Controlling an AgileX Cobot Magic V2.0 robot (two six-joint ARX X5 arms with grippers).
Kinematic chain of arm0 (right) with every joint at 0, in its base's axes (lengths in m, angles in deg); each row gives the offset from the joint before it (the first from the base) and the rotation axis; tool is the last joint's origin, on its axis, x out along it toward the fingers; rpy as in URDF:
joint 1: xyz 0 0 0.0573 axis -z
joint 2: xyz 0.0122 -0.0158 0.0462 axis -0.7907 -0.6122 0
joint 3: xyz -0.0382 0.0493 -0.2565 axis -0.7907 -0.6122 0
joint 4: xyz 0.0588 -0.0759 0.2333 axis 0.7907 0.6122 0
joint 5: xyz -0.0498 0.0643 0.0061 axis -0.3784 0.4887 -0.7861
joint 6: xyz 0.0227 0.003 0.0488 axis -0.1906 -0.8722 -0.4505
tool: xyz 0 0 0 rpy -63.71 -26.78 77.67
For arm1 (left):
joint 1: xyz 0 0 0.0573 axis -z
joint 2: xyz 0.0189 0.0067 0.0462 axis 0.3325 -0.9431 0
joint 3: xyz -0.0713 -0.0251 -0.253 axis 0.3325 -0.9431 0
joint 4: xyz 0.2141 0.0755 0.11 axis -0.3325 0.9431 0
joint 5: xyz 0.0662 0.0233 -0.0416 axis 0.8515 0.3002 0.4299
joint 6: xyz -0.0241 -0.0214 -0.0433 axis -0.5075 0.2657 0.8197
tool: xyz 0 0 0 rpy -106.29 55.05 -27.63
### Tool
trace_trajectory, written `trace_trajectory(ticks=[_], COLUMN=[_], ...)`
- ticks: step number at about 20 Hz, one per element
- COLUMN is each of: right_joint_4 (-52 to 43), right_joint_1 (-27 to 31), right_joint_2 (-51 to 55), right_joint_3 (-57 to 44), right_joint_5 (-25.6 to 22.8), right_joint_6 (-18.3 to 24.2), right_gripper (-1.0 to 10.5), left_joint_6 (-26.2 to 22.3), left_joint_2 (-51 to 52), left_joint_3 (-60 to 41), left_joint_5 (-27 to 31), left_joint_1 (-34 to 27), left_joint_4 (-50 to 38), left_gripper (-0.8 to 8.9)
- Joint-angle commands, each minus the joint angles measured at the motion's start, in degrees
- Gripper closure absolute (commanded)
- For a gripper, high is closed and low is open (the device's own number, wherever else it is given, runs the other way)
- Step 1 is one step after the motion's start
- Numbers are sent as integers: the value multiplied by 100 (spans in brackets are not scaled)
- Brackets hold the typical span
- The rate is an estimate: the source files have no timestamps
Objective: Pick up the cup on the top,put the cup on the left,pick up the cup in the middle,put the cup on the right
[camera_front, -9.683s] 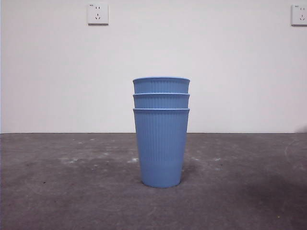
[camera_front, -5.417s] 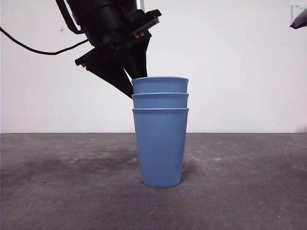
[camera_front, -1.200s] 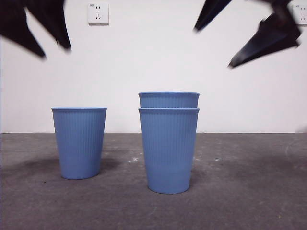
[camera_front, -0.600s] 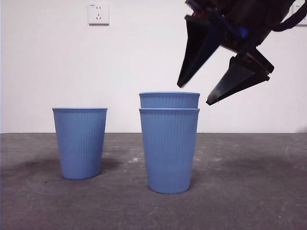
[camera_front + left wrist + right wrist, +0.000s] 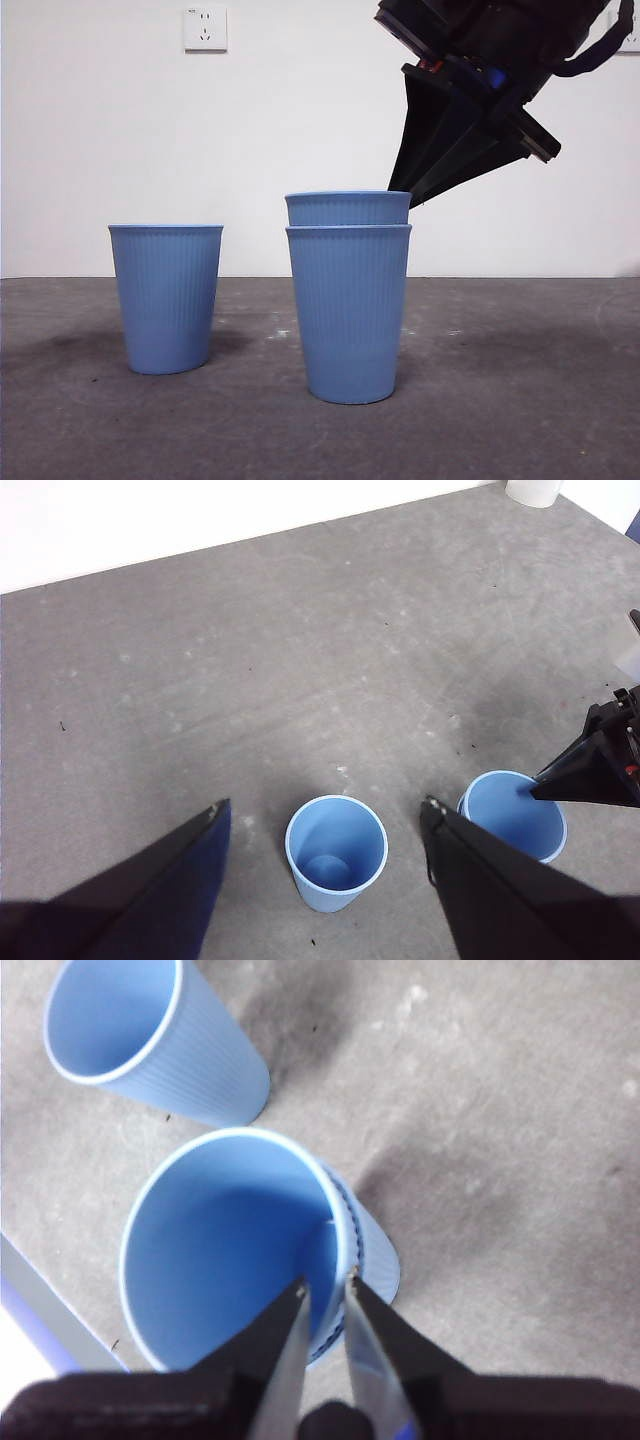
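Two ribbed blue cups stand nested in the middle: the upper cup (image 5: pixel 347 208) sits in the lower cup (image 5: pixel 348 310). A single blue cup (image 5: pixel 165 298) stands upright to their left. My right gripper (image 5: pixel 405 196) reaches down from the upper right and is shut on the right side of the upper cup's rim. The right wrist view shows one jaw inside and one outside the wall of this cup (image 5: pixel 225 1270), at my right gripper (image 5: pixel 327 1282). My left gripper (image 5: pixel 322 807) hangs open high above the single cup (image 5: pixel 336 865), with the stack (image 5: pixel 512 815) beside it.
The cups stand on a grey table (image 5: pixel 520 400) before a white wall with a socket (image 5: pixel 205 28). A white object (image 5: pixel 533 490) sits at the table's far corner in the left wrist view. The right arm's jaw (image 5: pixel 590 775) shows at the stack there.
The right gripper came down from the upper right and shut on the upper cup's rim. The stack shifted slightly left. The left arm's jaws left the front view.
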Motion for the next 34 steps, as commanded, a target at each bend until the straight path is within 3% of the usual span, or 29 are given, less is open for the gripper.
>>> trace_trajectory(ticks=[1,15,23,26,28,31,34], right_joint_4=[-22,-243,748,951,1121,1569,1670], right_joint_1=[-15,-9,-2,31,205,997,1628], right_joint_2=[-31,293,728,1058,1209,1180,949], right_joint_3=[24,232,1283,1574,1648,1637,1523], right_joint_5=[-17,-173,-188,-647,-1038,-1058,-472], right_joint_6=[-52,-142,-59,61,170,372,511], right_gripper=[962,959,959,959,959,959,960], left_joint_6=[35,15,-13,-31,-31,-31,-28], left_joint_2=[7,7,7,7,7,7,7], left_joint_3=[2,2,2,2,2,2,2], left_joint_5=[7,11,11,11,9,9,4], left_joint_1=[11,11,11,11,11,11,11], left_joint_4=[-24,11,17,15,17,22,42], left_gripper=[489,490,490,490,490,490,490])
